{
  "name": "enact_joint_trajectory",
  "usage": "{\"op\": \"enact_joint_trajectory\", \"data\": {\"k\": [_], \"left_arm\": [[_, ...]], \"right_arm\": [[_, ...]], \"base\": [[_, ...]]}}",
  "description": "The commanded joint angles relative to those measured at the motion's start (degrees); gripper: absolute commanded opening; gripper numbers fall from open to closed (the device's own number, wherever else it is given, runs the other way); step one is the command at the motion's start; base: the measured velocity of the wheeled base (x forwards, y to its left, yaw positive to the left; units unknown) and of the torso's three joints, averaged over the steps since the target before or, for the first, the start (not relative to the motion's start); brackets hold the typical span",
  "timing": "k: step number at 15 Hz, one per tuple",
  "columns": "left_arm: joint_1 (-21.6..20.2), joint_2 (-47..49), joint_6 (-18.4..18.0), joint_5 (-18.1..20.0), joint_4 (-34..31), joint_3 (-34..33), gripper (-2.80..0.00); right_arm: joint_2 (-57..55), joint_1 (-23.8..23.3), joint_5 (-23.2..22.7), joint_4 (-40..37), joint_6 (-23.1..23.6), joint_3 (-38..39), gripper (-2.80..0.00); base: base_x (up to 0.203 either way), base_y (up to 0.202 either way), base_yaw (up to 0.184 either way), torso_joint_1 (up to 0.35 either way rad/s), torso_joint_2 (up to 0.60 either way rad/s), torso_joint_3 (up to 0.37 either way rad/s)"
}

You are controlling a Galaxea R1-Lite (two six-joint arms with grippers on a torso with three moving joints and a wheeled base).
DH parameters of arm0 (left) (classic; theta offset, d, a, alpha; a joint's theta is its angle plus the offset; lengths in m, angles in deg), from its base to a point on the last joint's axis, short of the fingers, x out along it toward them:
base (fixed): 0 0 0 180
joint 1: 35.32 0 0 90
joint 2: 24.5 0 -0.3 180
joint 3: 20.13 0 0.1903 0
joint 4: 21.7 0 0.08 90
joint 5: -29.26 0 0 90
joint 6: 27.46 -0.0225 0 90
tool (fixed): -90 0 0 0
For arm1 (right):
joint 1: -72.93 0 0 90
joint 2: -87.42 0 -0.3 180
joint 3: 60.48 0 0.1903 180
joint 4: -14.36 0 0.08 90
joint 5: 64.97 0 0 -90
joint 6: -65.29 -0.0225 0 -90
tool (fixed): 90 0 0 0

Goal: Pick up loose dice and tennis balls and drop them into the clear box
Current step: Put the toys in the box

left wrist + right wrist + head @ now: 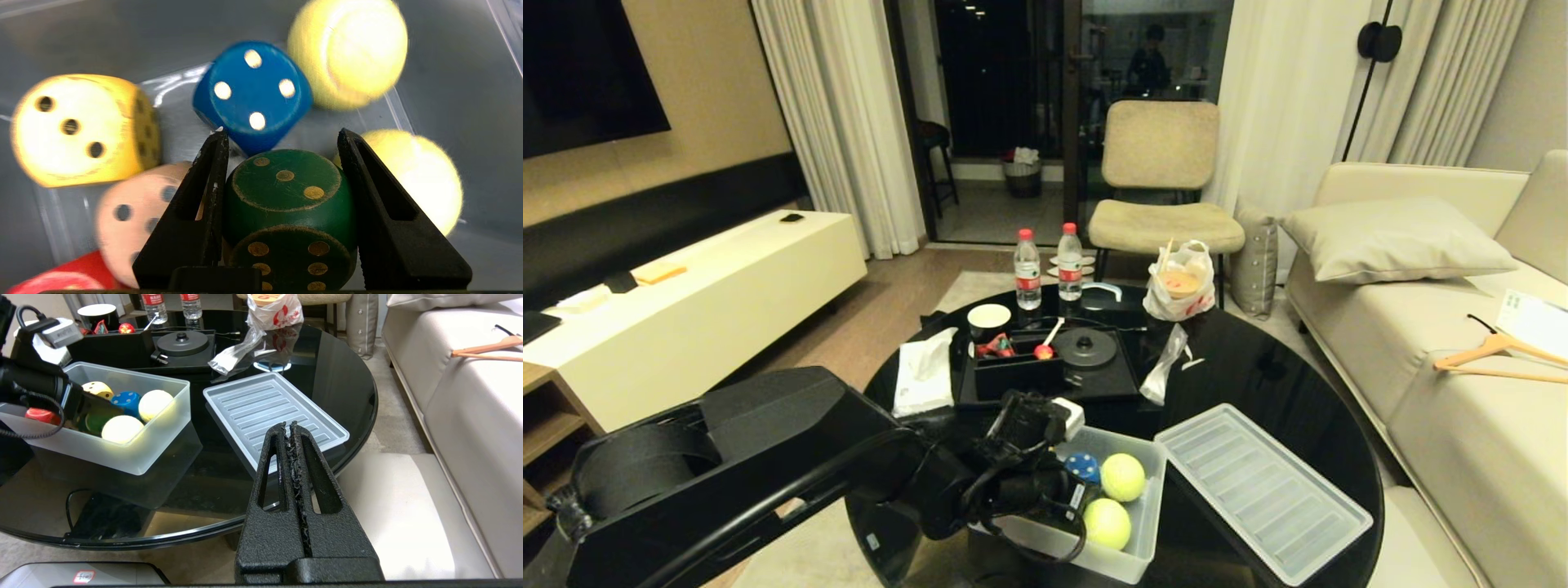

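No legible text was found. Red labels on two water bottles and red print on a plastic bag were unreadable.

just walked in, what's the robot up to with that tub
The left gripper is down inside the clear box, its fingers closed on a green die. Already in the box are a blue die, a yellow die, a tan die, a red die and two tennis balls. The lid lies beside the box on the black table. The right gripper is shut and idle off the table's edge.
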Motion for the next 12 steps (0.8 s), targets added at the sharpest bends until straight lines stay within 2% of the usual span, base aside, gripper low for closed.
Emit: {"op": "enact_joint_trajectory", "data": {"k": [1, 10, 11, 12], "left_arm": [[0.47, 0.59, 0.01, -0.04, 0.18, -0.05, -2.80], [0.46, 0.97, 0.09, -0.04, 0.18, -0.04, -2.80], [0.46, 0.94, 0.09, -0.04, 0.18, 0.02, 0.00], [0.46, 0.94, 0.01, -0.04, 0.18, -0.07, 0.00]], "right_arm": [[-0.07, 0.00, 0.01, 0.01, 0.01, 0.00, -2.80], [-0.07, 0.00, 0.01, 0.01, 0.01, 0.00, -2.80], [-0.07, 0.00, 0.01, 0.01, 0.01, 0.00, -2.80], [-0.07, 0.00, 0.01, 0.01, 0.01, 0.00, -2.80]], "base": [[0.000, 0.000, 0.000, 0.000, 0.00, 0.000], [0.000, 0.000, 0.000, 0.000, 0.00, 0.000], [0.000, 0.000, 0.000, 0.000, 0.00, 0.000], [0.000, 0.000, 0.000, 0.000, 0.00, 0.000]]}}
